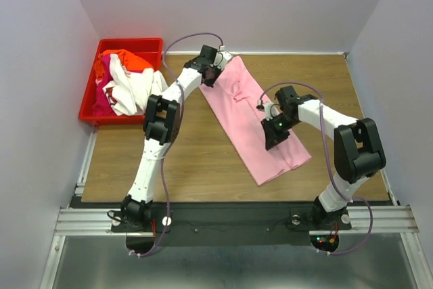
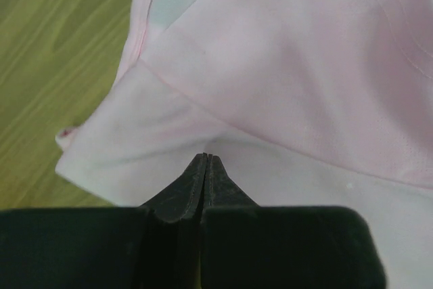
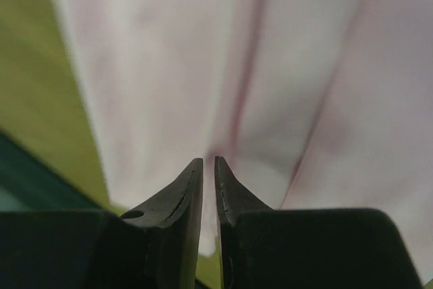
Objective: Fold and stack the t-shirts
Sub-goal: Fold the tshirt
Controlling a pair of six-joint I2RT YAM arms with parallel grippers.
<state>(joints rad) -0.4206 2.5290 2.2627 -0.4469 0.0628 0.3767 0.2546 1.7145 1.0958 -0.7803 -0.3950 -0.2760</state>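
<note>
The light pink t-shirt (image 1: 247, 109) lies folded into a long strip, running diagonally from the back centre towards the front right of the table. My left gripper (image 1: 215, 72) is at its far end, with jaws closed, empty, just over the cloth (image 2: 284, 65). My right gripper (image 1: 274, 137) is over the strip's near part, its jaws (image 3: 208, 160) nearly shut, empty, above the pink cloth (image 3: 169, 65). White (image 1: 128, 89), orange-red (image 1: 134, 61) and magenta (image 1: 103, 103) shirts lie crumpled in the bin.
A red plastic bin (image 1: 90, 96) stands at the back left, on the wooden table top (image 1: 183, 160). Walls close in the left, back and right sides. A metal rail (image 1: 230, 218) with the arm bases runs along the near edge.
</note>
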